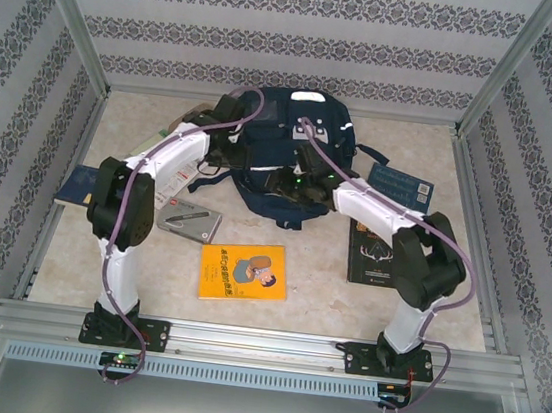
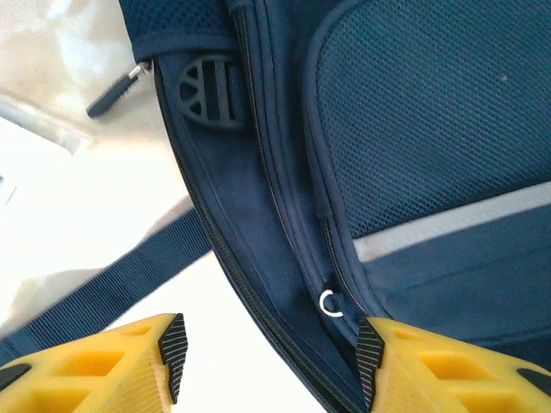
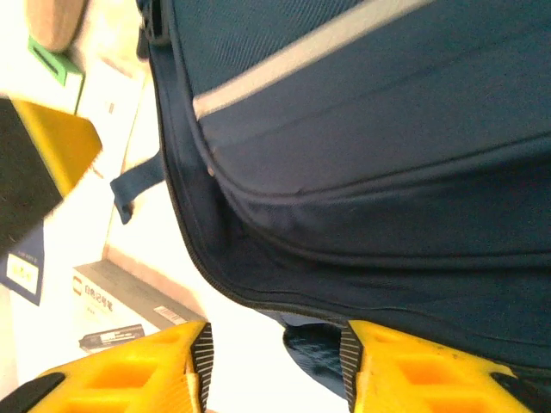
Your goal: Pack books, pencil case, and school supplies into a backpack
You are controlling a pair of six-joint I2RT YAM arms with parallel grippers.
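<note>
The navy backpack [image 1: 284, 142] lies at the table's far middle. My left gripper [image 1: 233, 129] is at its left side, open, and nothing is between its fingers. In the left wrist view this gripper [image 2: 271, 357] straddles the zip edge, with a small zip ring [image 2: 331, 303] close to the right fingertip. My right gripper [image 1: 294, 181] is at the backpack's near edge; its jaws [image 3: 275, 357] stand open over the zip seam [image 3: 198, 258], holding nothing. The books lie around the backpack: orange-yellow [image 1: 243, 270], black [image 1: 376, 251], blue [image 1: 399, 186], navy [image 1: 77, 185]. A grey flat box [image 1: 189, 219] printed with a pen looks like a box of pens.
A pale green pad [image 1: 153, 143] and a white packet [image 1: 172, 192] lie left of the backpack, partly under the left arm. A dark strap [image 2: 103, 284] trails onto the table. Aluminium posts and patterned walls enclose the table on three sides.
</note>
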